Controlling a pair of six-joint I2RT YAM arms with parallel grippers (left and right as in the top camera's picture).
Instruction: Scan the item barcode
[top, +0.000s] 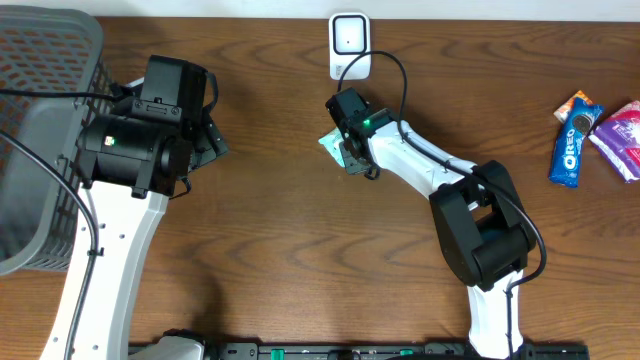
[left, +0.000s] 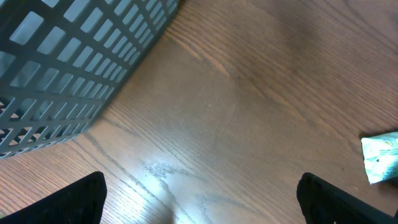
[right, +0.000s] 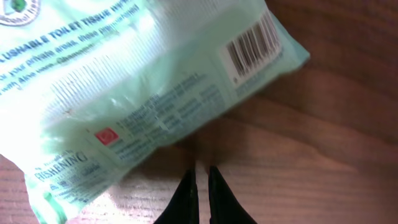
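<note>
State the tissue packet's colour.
The tissue packet is pale mint green, with a black barcode on a white patch; the right wrist view shows it best.

Our left arm (top: 110, 250) reaches forward, left gripper (left: 202, 199) spread wide and angled downward. Our right arm (top: 420, 165) bends inward toward the middle, right gripper (right: 200, 193) closed, fingertips nearly together.

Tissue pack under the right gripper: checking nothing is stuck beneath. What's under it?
Only wooden table shows around the tissue pack, whose barcode faces up. Anything directly beneath is covered by the pack itself.
</note>
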